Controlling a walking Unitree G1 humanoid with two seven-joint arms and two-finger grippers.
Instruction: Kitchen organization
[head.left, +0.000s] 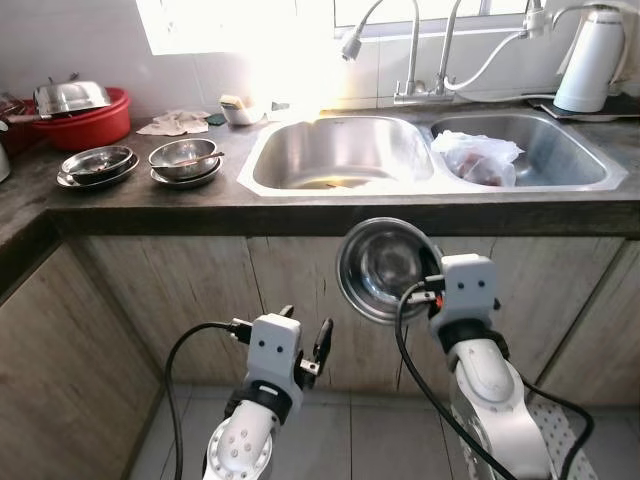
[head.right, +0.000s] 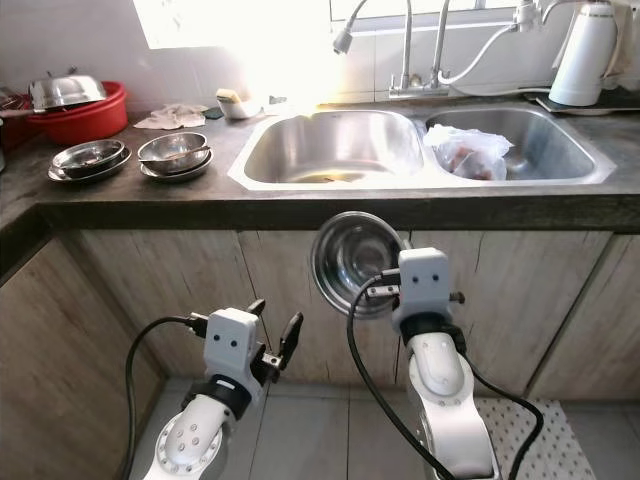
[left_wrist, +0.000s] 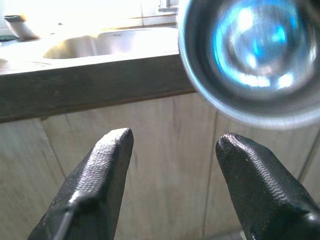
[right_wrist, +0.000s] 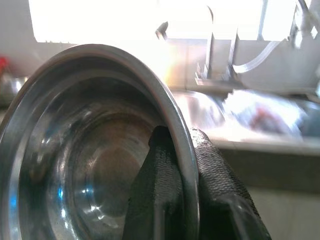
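I have the right gripper (right_wrist: 175, 165) raised in front of the cupboard doors (head.left: 180, 290) below the worktop (head.left: 150, 195), its fingers (right_wrist: 215, 170) pinched on the rim of a steel bowl (head.left: 385, 268), one finger inside the rim and one outside. The bowl stands on edge with its hollow facing me, just under the worktop's front edge and below the left basin of the sink (head.left: 340, 150). The left gripper (head.left: 305, 345) sits lower and to the left of the bowl, forearm pointing up, its fingers (left_wrist: 102, 165) spread wide apart with nothing between them; in its wrist view the bowl is up beyond the fingertips on the right finger's side, blurred and cut off by the frame. In the right wrist view the bowl hides most of what lies past the fingers, and the fingertips themselves show on either side of the rim. Above and beyond the fingers, the right basin holds a crumpled plastic bag (head.left: 480, 158) with something reddish in it that I cannot make out. Two taps (head.left: 415, 60) rise behind the sink, and a white kettle (head.left: 590, 60) stands at the far right. Left of the sink lie two stacks of steel bowls (head.left: 185, 160) and (head.left: 97, 165), a red basin (head.left: 90, 120) with a steel lid on it, a cloth (head.left: 175, 122) and a small white bowl (head.left: 240, 110). Glare from the window washes out the wall behind.
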